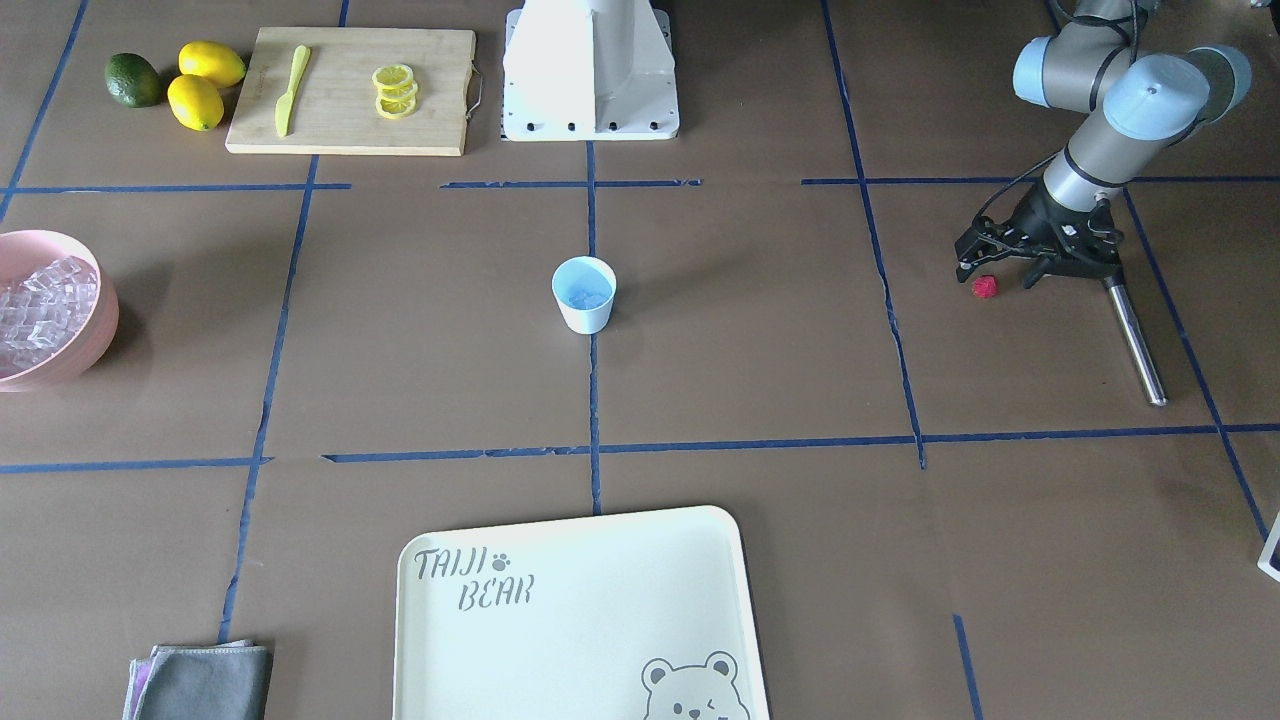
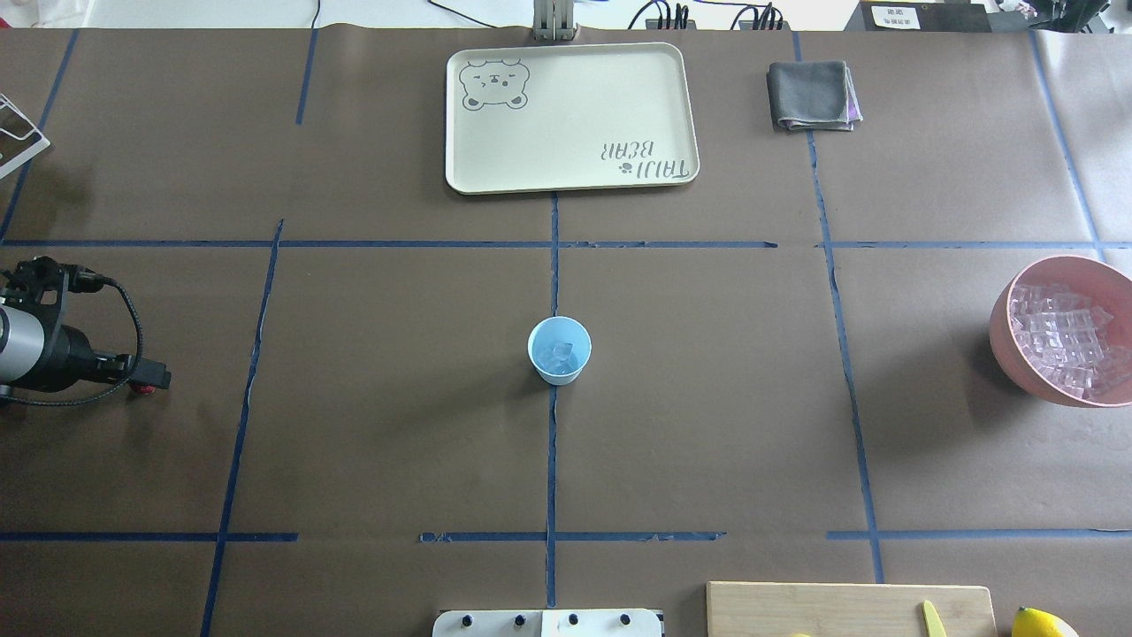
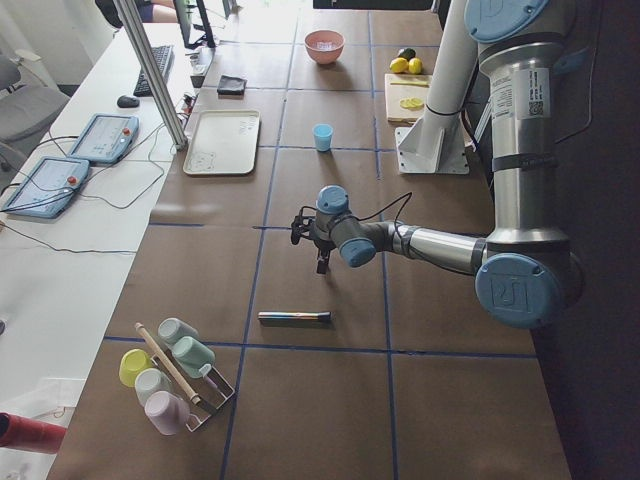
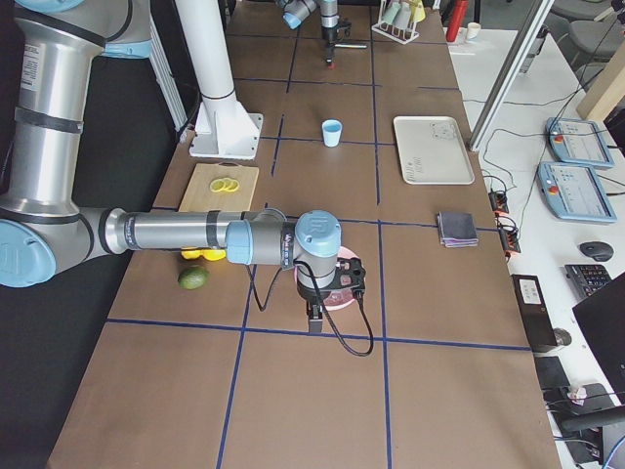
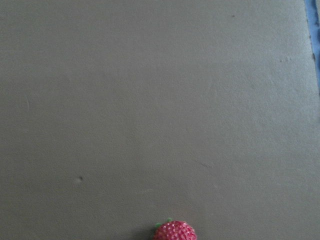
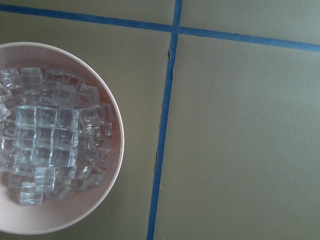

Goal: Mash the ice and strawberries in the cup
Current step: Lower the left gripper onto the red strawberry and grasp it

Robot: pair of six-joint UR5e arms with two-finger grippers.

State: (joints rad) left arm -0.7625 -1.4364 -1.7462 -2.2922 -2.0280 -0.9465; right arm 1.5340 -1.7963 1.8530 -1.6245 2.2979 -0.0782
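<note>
Closest to the front-facing camera, a cream tray (image 1: pixel 600 620) and a folded grey cloth (image 1: pixel 205 680) are seen, well apart from both arms. In that view the left gripper (image 1: pixel 994 272) is shown clearly. Its fingers are spread apart and nothing is held. The strawberry (image 1: pixel 985 287) is found on the table between the fingertips; whether it is touched cannot be told. In the left wrist view no fingers are shown and just the top of the berry is caught at the bottom edge, while overhead only a sliver of red is glimpsed by the gripper. A metal rod (image 1: pixel 1135 335) is laid on the table just beside this gripper, on the side away from the cup (image 1: pixel 585 315). The cup is stood upright at mid-table, well apart from the left gripper, and ice (image 2: pixel 561 354) is seen inside it from overhead. The right gripper (image 4: pixel 314 318) is shown only in the right-side view, pointed downward; it is spread. Beneath and just beside it, a pink bowl (image 6: pixel 118 135) heaped with further ice is revealed by the right wrist view. A rack of pastel cups (image 3: pixel 170 375) is shown in both side views, beyond the rod from the left gripper.
</note>
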